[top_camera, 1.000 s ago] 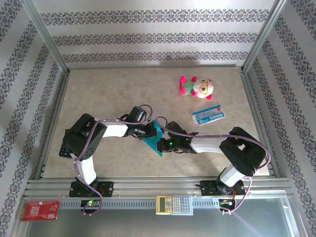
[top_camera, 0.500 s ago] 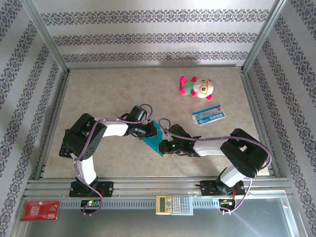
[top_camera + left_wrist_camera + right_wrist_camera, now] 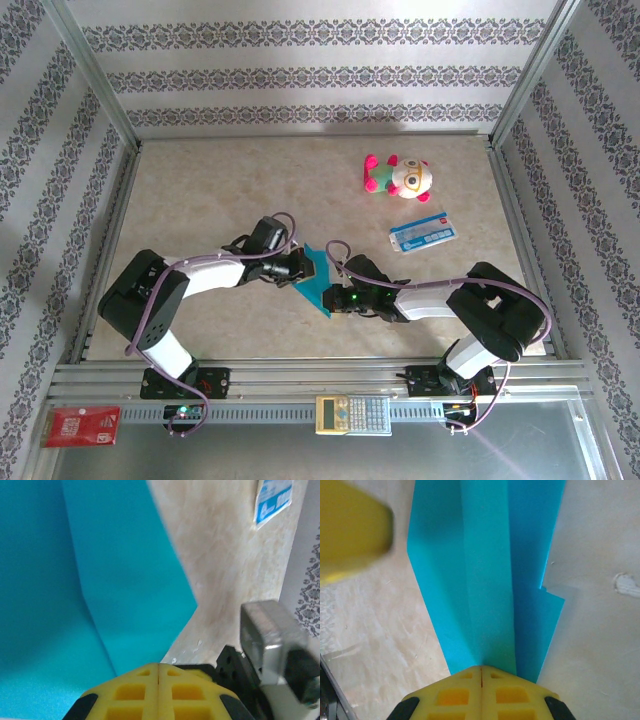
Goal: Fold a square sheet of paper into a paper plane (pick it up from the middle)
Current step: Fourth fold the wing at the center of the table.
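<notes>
1. The teal paper plane (image 3: 317, 282) (creased lengthwise, its layers overlapping) is near the middle of the counter (image 3: 220, 190), between the two arms.
2. The right end effector (image 3: 481, 670) has its fingers pressed together, pinching the paper plane's narrow end.
3. The left end effector (image 3: 159, 667) is pressed together at the paper's edge; I cannot tell whether it grips.
4. A plush toy (image 3: 398, 177) and a printed card (image 3: 422, 231) lie well apart from the paper plane, farther back on the right.

A plush toy (image 3: 398, 177) with pink limbs lies far right on the beige table (image 3: 220, 190), a white-and-blue printed card (image 3: 422, 232) near it. On the front rail (image 3: 260, 412) sit a calculator (image 3: 352, 413) and possibly a red packet (image 3: 82, 425).
</notes>
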Action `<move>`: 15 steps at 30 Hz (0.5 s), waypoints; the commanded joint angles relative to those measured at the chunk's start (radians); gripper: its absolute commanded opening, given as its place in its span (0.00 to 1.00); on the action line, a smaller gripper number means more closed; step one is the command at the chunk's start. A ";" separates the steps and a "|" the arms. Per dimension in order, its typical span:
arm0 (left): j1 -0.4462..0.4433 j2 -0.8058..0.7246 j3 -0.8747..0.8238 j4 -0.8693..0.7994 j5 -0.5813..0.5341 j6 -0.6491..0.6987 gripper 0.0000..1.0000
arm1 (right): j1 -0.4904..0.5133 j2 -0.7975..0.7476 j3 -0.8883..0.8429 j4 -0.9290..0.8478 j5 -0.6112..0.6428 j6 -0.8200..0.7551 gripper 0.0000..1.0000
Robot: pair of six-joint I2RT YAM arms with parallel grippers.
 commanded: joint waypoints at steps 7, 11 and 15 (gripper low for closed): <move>-0.057 0.062 -0.011 0.058 0.025 -0.065 0.00 | 0.007 0.030 -0.044 -0.127 0.038 0.001 0.00; -0.060 0.084 -0.011 0.074 0.022 -0.069 0.00 | 0.006 0.029 -0.044 -0.127 0.038 0.002 0.00; -0.064 0.109 -0.005 0.104 0.038 -0.083 0.00 | 0.006 0.038 -0.036 -0.131 0.032 0.000 0.00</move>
